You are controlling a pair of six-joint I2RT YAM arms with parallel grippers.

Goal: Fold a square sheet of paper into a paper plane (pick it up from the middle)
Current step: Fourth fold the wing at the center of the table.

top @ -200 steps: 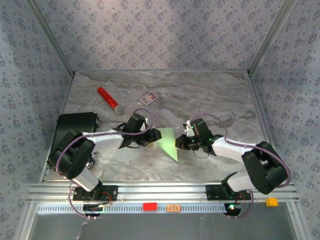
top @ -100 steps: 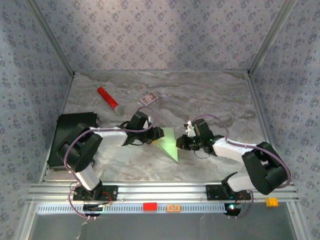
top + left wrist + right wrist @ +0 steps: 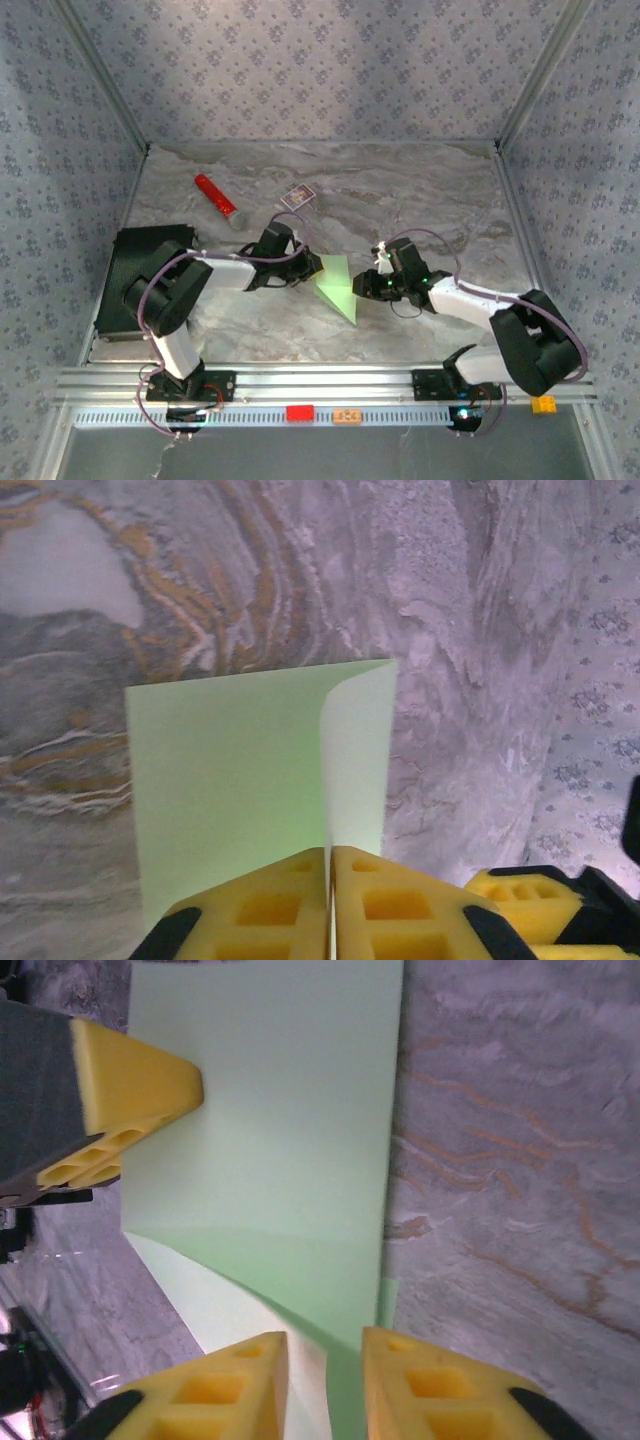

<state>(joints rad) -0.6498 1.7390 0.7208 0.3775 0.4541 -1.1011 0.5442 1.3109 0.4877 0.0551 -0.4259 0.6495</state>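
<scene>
The square sheet of paper (image 3: 336, 286), pale green and folded to a pointed outline, lies mid-table between both arms. My left gripper (image 3: 312, 266) is shut on its left edge. In the left wrist view the yellow fingertips (image 3: 330, 858) meet with a raised fold of the paper (image 3: 230, 780) pinched between them. My right gripper (image 3: 364, 286) stands at the sheet's right side. In the right wrist view it (image 3: 325, 1360) is open, the fingers apart with a lifted flap of the paper (image 3: 270, 1110) running into the gap. The left gripper's finger (image 3: 130, 1080) rests on the sheet.
A red cylinder (image 3: 214, 195) and a small purple-and-white card box (image 3: 297, 196) lie at the back left. A black case (image 3: 145, 275) sits by the left wall. The right gripper's yellow finger (image 3: 520, 895) shows beside the left fingers. Patterned walls close in three sides.
My left gripper has shut on the paper's edge after standing open. The right gripper has opened and let go of the sheet.
</scene>
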